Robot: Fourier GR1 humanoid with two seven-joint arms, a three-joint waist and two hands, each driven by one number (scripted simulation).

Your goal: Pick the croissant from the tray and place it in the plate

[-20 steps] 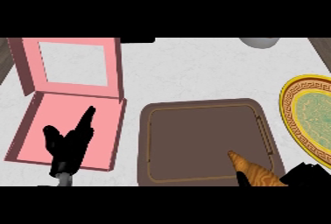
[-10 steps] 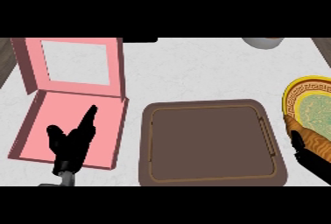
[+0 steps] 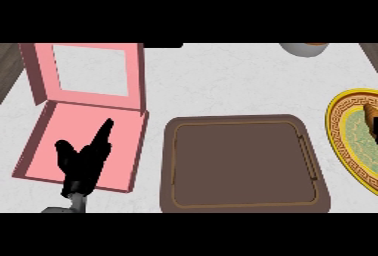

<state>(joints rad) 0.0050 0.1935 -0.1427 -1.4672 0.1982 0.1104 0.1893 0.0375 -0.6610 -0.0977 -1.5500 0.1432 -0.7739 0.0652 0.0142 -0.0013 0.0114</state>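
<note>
The brown tray (image 3: 244, 167) lies mid-counter with nothing on it. At the right edge sits the plate (image 3: 341, 145), yellow-rimmed with a green centre. Only the golden-brown tip of the croissant (image 3: 367, 109) shows, over the plate's inner part, at the picture's right border. Just below it is a black sliver of my right hand (image 3: 375, 125), and the remainder of that hand is cut off. My left hand (image 3: 83, 157) rests open over the pink box, fingers pointing up and away, holding nothing.
An open pink box (image 3: 52, 150) lies at the left with its lid (image 3: 88, 75) folded back. A grey bowl (image 3: 303, 48) peeks in at the top right. White marbled counter (image 3: 221, 85) spreads behind the tray.
My right hand carried the croissant from the tray's front right corner rightward to over the plate, mostly leaving the view. The left hand stayed still.
</note>
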